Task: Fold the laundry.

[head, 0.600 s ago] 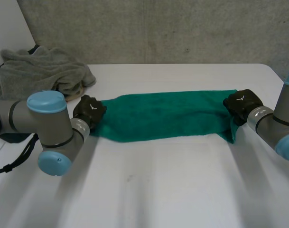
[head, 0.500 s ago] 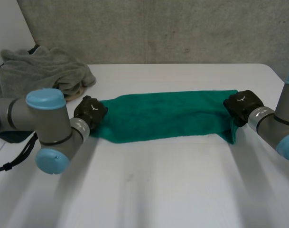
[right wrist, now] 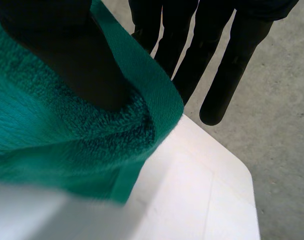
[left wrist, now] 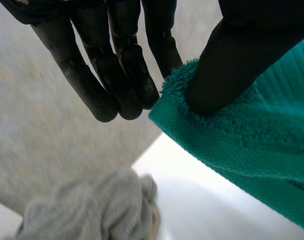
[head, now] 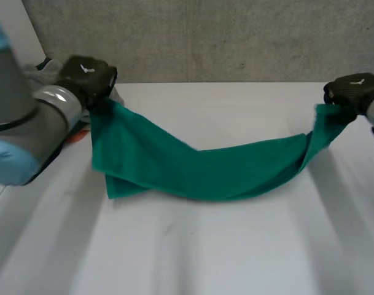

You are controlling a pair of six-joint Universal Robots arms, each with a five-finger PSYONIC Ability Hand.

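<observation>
Green towel (head: 205,169) hangs stretched between left hand (head: 85,77) and right hand (head: 354,92), its middle sagging onto the white tabletop (head: 205,246). Each hand pinches 1 end between thumb and straight fingers (left wrist: 127,75).

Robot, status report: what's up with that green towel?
Left hand, right hand each pinch a green towel end, raised. Middle sags to table. Grey clothes by left hand.

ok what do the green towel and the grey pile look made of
Green towel: likely cotton terry, matte; fuzzy looped pile with a flat woven hem in the right wrist view. Grey pile: probably similar soft terry or fleece; nubby, crumpled surface, fibre unclear.
</observation>
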